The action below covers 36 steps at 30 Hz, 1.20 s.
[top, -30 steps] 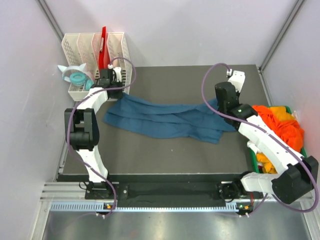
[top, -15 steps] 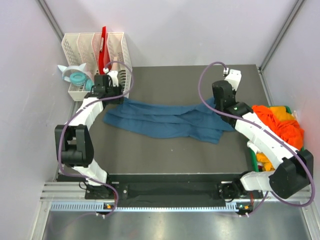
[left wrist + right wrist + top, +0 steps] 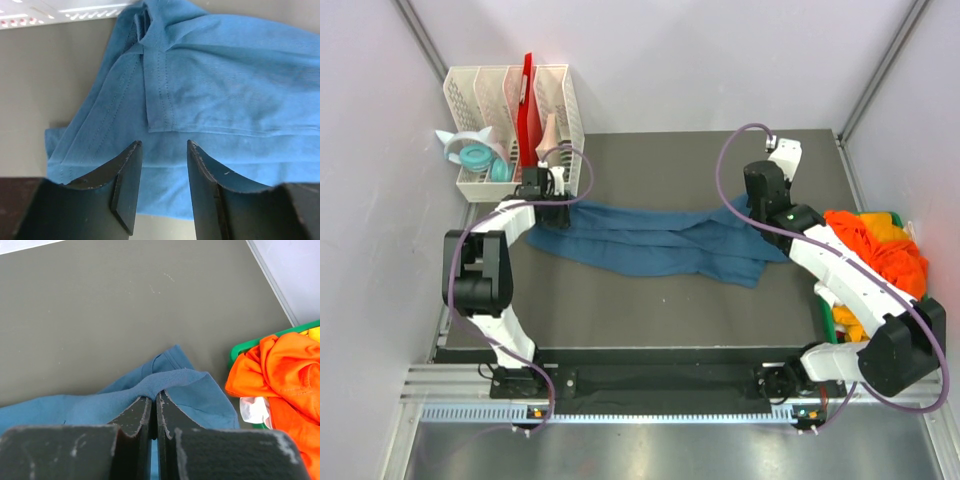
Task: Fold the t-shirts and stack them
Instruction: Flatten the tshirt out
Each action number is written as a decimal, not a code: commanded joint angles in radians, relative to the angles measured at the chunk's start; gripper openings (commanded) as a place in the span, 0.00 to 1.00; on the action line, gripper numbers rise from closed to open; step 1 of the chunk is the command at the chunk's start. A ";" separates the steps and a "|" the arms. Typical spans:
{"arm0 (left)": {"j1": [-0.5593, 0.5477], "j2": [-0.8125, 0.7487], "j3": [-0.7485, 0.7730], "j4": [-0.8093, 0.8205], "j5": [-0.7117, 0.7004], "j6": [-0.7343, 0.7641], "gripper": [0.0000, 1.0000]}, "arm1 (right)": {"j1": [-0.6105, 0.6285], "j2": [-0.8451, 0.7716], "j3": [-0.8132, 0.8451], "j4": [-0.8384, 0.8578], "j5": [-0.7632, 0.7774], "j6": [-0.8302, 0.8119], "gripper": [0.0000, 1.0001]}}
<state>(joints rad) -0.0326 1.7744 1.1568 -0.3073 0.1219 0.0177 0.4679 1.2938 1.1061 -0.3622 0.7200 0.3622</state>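
Note:
The teal-blue t-shirt (image 3: 650, 240) lies crumpled in a long strip across the dark table. My left gripper (image 3: 546, 203) hovers open over its left end; in the left wrist view the fingers (image 3: 127, 175) straddle teal-blue t-shirt fabric (image 3: 225, 85) without pinching any. My right gripper (image 3: 760, 208) is shut on a raised fold of the teal-blue t-shirt (image 3: 170, 380) at its right end, fingertips (image 3: 155, 399) pressed together. Orange t-shirts (image 3: 880, 245) with yellow and white bits sit heaped at the right, and the orange t-shirts (image 3: 287, 365) show beside the right gripper.
A green bin (image 3: 245, 346) under the orange heap stands at the table's right edge (image 3: 825, 318). A white mesh file organiser (image 3: 505, 100) with a red item stands at the back left, cat-ear headphones (image 3: 472, 155) beside it. Grey walls close in on both sides.
My left gripper has opened and let go of the tee's left end, now lying flat; its arm swung and settled lower by the cloth. The right gripper shifted slightly back, still gripping.

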 commanded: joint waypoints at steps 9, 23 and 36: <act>0.000 0.085 0.058 0.068 -0.022 -0.013 0.46 | -0.008 -0.024 -0.018 0.034 -0.004 0.026 0.00; 0.000 0.094 0.087 0.094 -0.011 -0.042 0.46 | -0.006 -0.022 -0.038 0.032 -0.014 0.038 0.00; 0.000 0.036 0.086 0.094 0.021 -0.073 0.50 | -0.006 -0.021 -0.042 0.032 -0.016 0.034 0.00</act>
<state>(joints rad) -0.0326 1.8767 1.2308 -0.2604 0.1162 -0.0319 0.4679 1.2934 1.0546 -0.3622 0.7040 0.3897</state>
